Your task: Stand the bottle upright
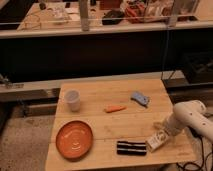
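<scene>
The bottle (154,141) is small and whitish and lies on its side near the table's front right, just right of the black-and-white striped block (131,147). My gripper (162,131) is at the end of the white arm (192,118) that reaches in from the right. It is right at the bottle's upper right end, touching or nearly touching it.
The wooden table (100,100) also holds a white cup (73,100) at back left, an orange plate (74,139) at front left, an orange carrot-like piece (115,108) in the middle and a blue-grey object (140,98) at back right. The table's right edge lies under the arm.
</scene>
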Available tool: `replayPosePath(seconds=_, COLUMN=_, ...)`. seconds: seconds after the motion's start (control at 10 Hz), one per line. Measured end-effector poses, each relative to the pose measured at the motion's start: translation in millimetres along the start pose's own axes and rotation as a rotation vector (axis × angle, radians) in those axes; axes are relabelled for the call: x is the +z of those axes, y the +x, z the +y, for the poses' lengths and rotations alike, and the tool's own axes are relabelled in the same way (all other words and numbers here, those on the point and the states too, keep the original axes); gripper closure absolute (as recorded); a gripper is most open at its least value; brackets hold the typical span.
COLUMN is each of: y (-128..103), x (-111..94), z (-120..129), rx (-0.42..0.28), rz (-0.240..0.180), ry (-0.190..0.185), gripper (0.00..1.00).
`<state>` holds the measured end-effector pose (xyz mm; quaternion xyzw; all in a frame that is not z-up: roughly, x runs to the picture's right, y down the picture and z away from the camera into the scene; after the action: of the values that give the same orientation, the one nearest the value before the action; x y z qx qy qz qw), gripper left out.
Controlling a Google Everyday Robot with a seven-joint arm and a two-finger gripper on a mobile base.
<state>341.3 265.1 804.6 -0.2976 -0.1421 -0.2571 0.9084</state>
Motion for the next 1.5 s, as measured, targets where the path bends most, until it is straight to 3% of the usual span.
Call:
replayPosePath(seconds=0.1, y=0, x=1, z=0, rx=0.000, rz=-0.002, ry=-0.005, gripper=0.47)
replayPosePath(seconds=0.3, y=-1, x=3, z=-1, rx=-0.002, rz=-0.003, ry=-0.008, gripper=0.52)
replayPosePath(seconds=0.4, y=-2, x=3, z=-1, rx=0.000, rz=-0.001, ry=-0.011, gripper=0.60)
replayPosePath(seconds=0.6, y=-5, x=2, z=-2, rx=0.005, rz=0.013, ry=-0.016, gripper=0.77)
replayPosePath(seconds=0.8, y=-8, x=0, z=-5, rx=0.022, rz=0.031, ry=-0.026, gripper=1.00)
replayPosePath(seconds=1.2, y=-4, x=-21, z=-14, rx=0.038, rz=-0.005, ry=-0.008, gripper=1.00)
replayPosePath(seconds=1.5, y=-6, x=-66, z=-25, rx=-0.008, rz=-0.031, ry=0.023, gripper=1.00)
